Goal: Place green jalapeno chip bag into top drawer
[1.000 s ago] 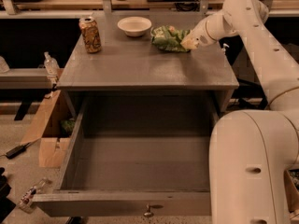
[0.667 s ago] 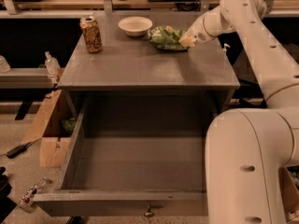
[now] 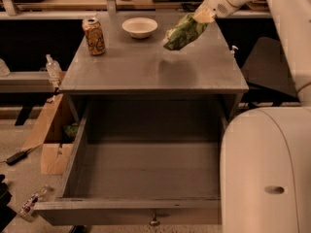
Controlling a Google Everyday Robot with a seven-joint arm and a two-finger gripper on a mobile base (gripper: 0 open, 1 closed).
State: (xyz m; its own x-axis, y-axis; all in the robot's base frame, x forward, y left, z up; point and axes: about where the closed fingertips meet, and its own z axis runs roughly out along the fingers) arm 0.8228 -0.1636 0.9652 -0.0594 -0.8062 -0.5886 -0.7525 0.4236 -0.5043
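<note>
The green jalapeno chip bag hangs tilted in the air above the back right of the grey table, casting a shadow on the top below it. My gripper is shut on the bag's upper end, with the white arm reaching in from the upper right. The top drawer is pulled wide open below the table's front edge. Its inside is bare and a small metal knob shows at its front panel's centre.
A tan drink can stands at the table's back left. A white bowl sits at the back centre. My white arm fills the lower right. A cardboard box and clutter lie on the floor at left.
The gripper has lifted the chip bag off the table top and carried it up.
</note>
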